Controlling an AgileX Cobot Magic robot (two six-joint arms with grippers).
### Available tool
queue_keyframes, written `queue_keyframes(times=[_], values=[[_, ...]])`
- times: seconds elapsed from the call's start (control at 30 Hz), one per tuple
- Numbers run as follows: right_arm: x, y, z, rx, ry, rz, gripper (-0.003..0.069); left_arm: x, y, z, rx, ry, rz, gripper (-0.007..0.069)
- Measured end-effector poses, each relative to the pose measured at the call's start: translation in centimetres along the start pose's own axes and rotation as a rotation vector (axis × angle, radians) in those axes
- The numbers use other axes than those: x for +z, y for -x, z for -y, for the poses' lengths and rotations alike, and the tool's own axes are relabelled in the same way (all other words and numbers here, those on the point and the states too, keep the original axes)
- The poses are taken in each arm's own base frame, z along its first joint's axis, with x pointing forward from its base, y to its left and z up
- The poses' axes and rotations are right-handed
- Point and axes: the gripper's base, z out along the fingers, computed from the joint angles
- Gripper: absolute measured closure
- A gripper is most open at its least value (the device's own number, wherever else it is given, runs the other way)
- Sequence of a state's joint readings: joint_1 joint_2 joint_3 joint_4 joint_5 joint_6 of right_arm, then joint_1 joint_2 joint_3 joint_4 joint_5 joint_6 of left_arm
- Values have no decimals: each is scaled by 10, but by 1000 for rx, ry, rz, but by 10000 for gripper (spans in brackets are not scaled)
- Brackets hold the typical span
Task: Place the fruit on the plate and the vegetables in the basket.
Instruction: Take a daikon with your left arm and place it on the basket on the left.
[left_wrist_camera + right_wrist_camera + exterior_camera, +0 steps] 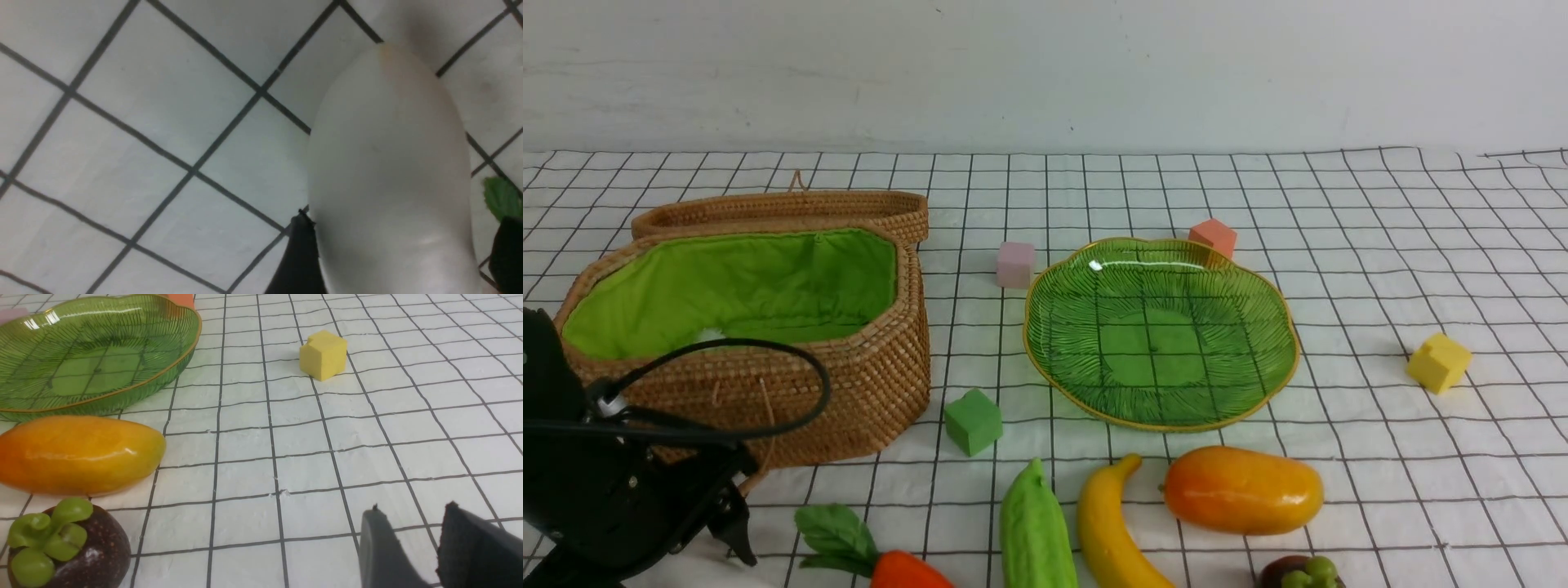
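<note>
Gridded white tablecloth is showing behind a smooth white toy radish; left gripper is straddling it, clamped or not I cannot tell; right gripper is hovering parted, empty.

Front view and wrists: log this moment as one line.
left gripper open around radish | right gripper open, empty | plate empty | banana, mango, mangosteen, carrot, gourd on cloth
</note>
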State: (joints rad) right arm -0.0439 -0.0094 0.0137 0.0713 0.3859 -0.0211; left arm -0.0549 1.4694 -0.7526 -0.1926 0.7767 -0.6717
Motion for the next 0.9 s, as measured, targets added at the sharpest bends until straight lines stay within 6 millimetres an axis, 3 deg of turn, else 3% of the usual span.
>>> queue_keyframes(times=[0.5,0.67,0.9], values=[[0,0,0,0,0,0,420,16,6,-1,-13,61,-14,64],[0,0,0,0,0,0,420,16,5,-2,6,66,-28,133],[0,0,0,0,0,0,420,-3,-3,-3,43,32,-34,148]])
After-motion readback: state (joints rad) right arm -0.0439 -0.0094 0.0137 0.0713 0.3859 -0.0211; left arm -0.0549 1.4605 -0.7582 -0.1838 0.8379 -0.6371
